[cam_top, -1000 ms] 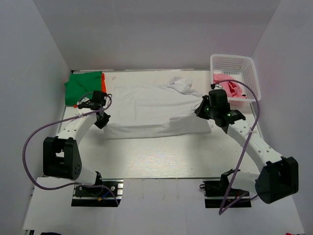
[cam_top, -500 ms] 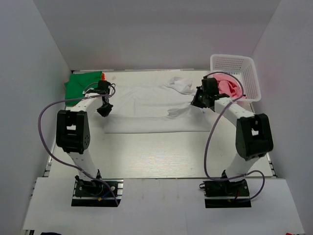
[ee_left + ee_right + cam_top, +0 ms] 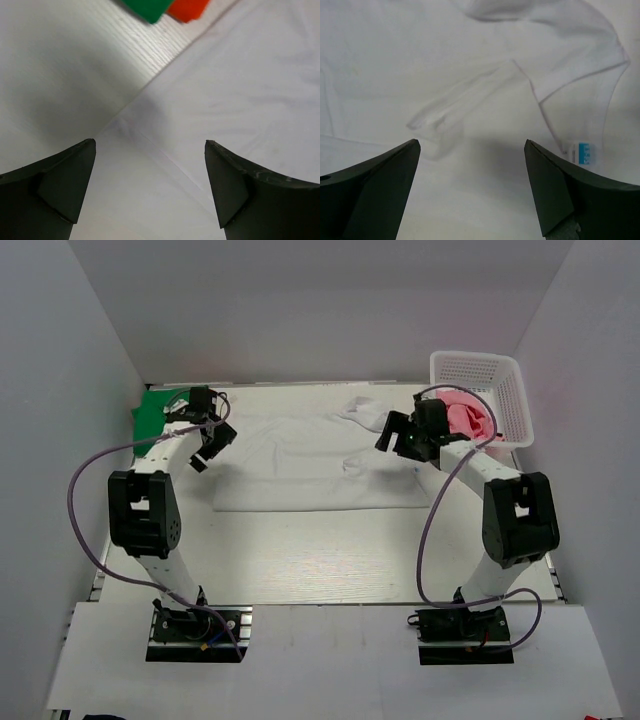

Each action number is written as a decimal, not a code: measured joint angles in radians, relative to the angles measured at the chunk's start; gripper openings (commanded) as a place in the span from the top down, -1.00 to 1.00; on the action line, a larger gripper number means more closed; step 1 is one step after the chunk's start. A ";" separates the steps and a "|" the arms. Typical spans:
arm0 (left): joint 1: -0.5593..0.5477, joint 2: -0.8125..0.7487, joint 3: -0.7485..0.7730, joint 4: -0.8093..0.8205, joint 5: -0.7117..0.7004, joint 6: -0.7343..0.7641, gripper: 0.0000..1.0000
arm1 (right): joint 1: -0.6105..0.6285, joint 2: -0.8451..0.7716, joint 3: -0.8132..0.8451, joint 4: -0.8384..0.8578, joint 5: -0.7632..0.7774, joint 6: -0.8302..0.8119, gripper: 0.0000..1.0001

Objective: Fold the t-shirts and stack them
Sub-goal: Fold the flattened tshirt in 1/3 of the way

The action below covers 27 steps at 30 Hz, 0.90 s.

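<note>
A white t-shirt (image 3: 310, 465) lies folded across the middle of the table, one sleeve bunched at its back right. My left gripper (image 3: 212, 445) hangs open over the shirt's left edge (image 3: 240, 75), with nothing between its jaws (image 3: 150, 145). My right gripper (image 3: 388, 432) hangs open over the shirt's right part (image 3: 420, 50), near a loose sleeve fold, and its jaws (image 3: 472, 142) are empty too. A folded green t-shirt (image 3: 155, 412) lies at the back left, with an orange t-shirt (image 3: 187, 7) beside it. A pink t-shirt (image 3: 470, 418) sits in the basket.
A white lattice basket (image 3: 475, 370) stands at the back right corner. White walls close in the table on the left, right and back. A blue label (image 3: 582, 152) shows at the white shirt's neck.
Both grippers carried the white shirt's near edge toward the back, then opened and let it go. The shirt now lies folded in half. Both arms have swung toward the back.
</note>
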 measured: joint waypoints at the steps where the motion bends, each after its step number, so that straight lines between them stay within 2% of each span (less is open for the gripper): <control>1: -0.005 -0.017 -0.014 0.019 0.021 0.009 -1.00 | 0.001 -0.024 -0.031 0.004 -0.013 -0.002 -0.81; 8: -0.026 -0.039 -0.168 0.134 0.189 0.059 -1.00 | 0.002 -0.048 -0.167 0.027 -0.065 -0.002 -0.81; 16: -0.036 -0.049 -0.314 0.204 0.244 0.075 -1.00 | 0.000 -0.055 -0.277 0.074 -0.084 0.004 -0.81; 22: -0.050 -0.187 -0.485 0.282 0.247 0.077 -1.00 | 0.005 -0.237 -0.492 0.132 -0.085 0.030 -0.81; 27: -0.068 -0.387 -0.652 0.174 0.253 0.068 -1.00 | 0.029 -0.432 -0.621 0.031 -0.090 0.018 -0.81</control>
